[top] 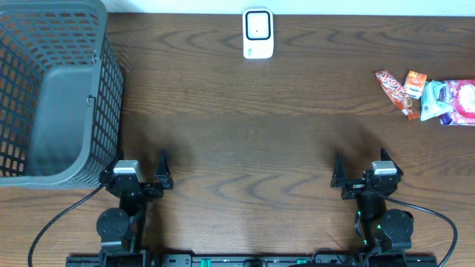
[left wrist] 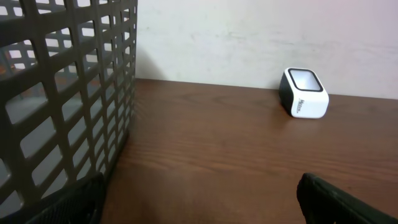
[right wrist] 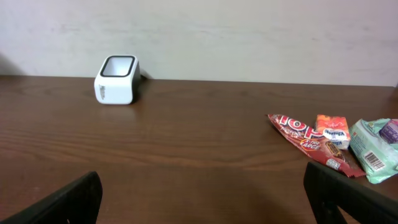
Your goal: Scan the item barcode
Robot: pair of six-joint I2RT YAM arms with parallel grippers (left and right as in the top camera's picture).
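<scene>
- Wooden table (top: 237,141) holds scanner (top: 258,33) upper centre, snack packets (top: 427,95) at right.
- Empty left fingers (top: 163,159), right fingers (top: 338,165) spread wide.
- Risk: a packet may slip; barcode may face away.

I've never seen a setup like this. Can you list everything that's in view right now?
basket: one, grey mesh, far-left corner
scanner: one, white with a dark window, far edge, middle
red wrapper: one, red, far right, leftmost of the snack cluster
orange box: one, orange, beside the wrapper
teal packet: one, teal, next along
pink packet: one, pink, at the right edge
table: one, dark brown wood
left gripper: one, black, near edge, open, empty
right gripper: one, black, near edge, open, empty
</scene>
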